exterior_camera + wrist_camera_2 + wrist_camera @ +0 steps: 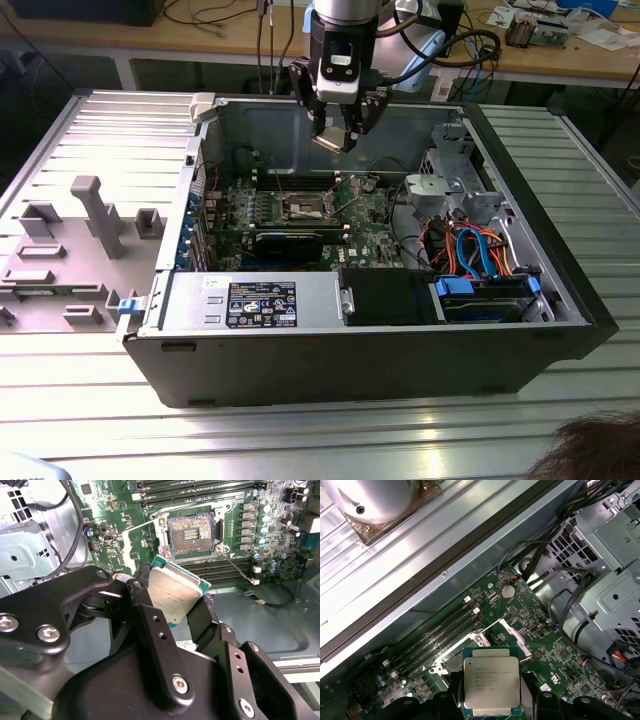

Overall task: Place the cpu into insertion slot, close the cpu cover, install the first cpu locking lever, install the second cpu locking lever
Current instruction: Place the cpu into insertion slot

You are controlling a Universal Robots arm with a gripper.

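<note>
My gripper [335, 138] hangs above the open computer case, shut on the cpu [328, 141]. In both wrist views the cpu [175, 592] [492, 687] shows its silvery-grey top, clamped by its edges between the black fingers [200, 615]. It sits tilted, in the air above the board. The insertion slot [191, 534] [305, 208] lies open below, its tan-gold contact field bare on the green board. In the first wrist view the cpu cover [512, 630] stands raised beside the slot, which the cpu partly hides. A thin wire lever [236, 567] stands out loose from the slot's corner.
Long black memory slots [200, 490] flank the socket. A metal drive cage [455, 180] and blue and orange cables [470, 255] fill the case at the exterior view's right. A black block [385, 295] sits at the front. Grey fixtures [95, 215] stand outside at the left. A person's hair [590, 450] shows.
</note>
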